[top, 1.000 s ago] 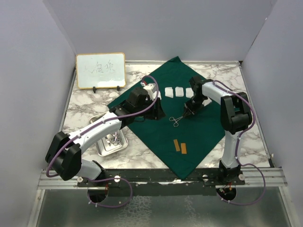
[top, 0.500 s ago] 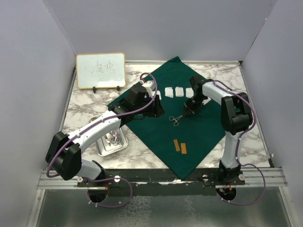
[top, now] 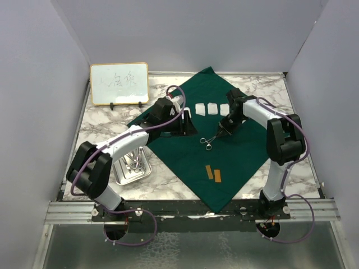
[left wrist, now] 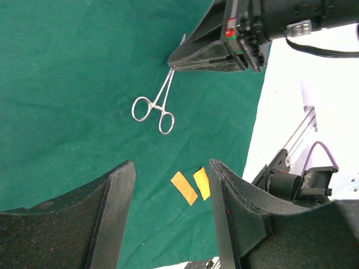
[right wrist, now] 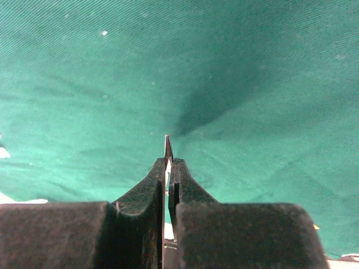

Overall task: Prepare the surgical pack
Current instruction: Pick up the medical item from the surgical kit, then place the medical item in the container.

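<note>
**Steel forceps pinched at the tip over a green drape**

A dark green woven fabric drape (top: 235, 157) lies spread as a diamond across the grey-veined white marble tabletop (top: 101, 129), one corner pointing to the back edge. The right fingers (top: 221, 132) are clenched on the pointed end of a pair of slim silver forceps (left wrist: 154, 106). In the right wrist view a sliver of bright metal pokes out between their black, grainy pads. The two ring handles trail away towards the near side, low against the cloth; whether they rest on it cannot be told. The left fingers (top: 189, 129) hang released over the drape just left of the forceps, with nothing between them but green weave. Three white gauze squares (top: 213, 109) sit in a row on the drape beyond both sets of fingers. Two small flat orange-tan strips (top: 209, 171) lie side by side nearer the front corner of the cloth. Off the drape to the left, a small rectangular steel tray (top: 126, 178) rests on the marble, partly under the left arm. It holds a few silver instruments (top: 134, 163) too small to make out. A wood-framed whiteboard (top: 119, 84) with handwriting on it stands at the far left corner
</note>
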### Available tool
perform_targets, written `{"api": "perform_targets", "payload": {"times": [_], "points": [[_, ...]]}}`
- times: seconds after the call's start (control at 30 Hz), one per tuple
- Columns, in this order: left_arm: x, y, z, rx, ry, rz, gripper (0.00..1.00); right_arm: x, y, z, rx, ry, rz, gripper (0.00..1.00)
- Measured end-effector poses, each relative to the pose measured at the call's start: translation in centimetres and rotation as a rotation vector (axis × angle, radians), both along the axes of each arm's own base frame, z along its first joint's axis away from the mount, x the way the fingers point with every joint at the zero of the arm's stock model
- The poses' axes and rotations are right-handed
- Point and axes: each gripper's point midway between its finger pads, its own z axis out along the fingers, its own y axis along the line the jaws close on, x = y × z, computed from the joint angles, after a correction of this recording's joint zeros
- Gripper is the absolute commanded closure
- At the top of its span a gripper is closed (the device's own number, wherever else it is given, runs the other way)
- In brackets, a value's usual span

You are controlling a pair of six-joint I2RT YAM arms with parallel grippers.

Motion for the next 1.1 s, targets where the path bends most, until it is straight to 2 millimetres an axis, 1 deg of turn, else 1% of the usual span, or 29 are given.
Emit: {"api": "perform_targets", "payload": {"times": [0.1, 0.33, 0.43, 0.53, 0.63, 0.83, 0.93, 1.03, 1.07, 1.1], "points": [[-0.1, -0.9, -1.4, -0.019, 0.052, -0.024, 0.42, 0.0, 0.2, 0.9, 0.019, -0.035, 0.024, 0.99], [-0.6, -2.7, -6.2, -0.054, 0.22, -0.071, 0.42, -0.2, 0.7, 2.9, 0.065, -0.099, 0.082, 0.99], [-0.7, -3.4, -7.2, -0.079, 0.276, -0.086, 0.44, -0.2, 1.0, 3.5, 0.088, -0.118, 0.109, 0.99], [-0.7, -4.3, -7.3, -0.122, 0.3, -0.107, 0.47, -0.2, 1.2, 3.8, 0.101, -0.136, 0.134, 0.99], [-0.7, -5.1, -7.0, -0.16, 0.311, -0.131, 0.54, -0.2, 1.5, 4.4, 0.12, -0.153, 0.157, 0.99], [-1.0, -6.1, -6.6, -0.205, 0.32, -0.164, 0.65, -0.6, 1.8, 4.8, 0.143, -0.164, 0.186, 0.99], [-1.0, -6.2, -6.5, -0.215, 0.322, -0.169, 0.73, -0.9, 1.8, 4.8, 0.151, -0.163, 0.193, 0.99], [-1.0, -6.3, -6.6, -0.219, 0.324, -0.169, 0.84, -1.2, 1.9, 5.0, 0.16, -0.164, 0.197, 0.99], [-1.0, -6.3, -6.5, -0.219, 0.324, -0.17, 0.91, -1.2, 1.9, 5.1, 0.163, -0.167, 0.199, 0.99], [-1.0, -6.3, -6.5, -0.22, 0.325, -0.172, 1.0, -1.2, 1.9, 5.2, 0.164, -0.173, 0.2, 0.99]]}}
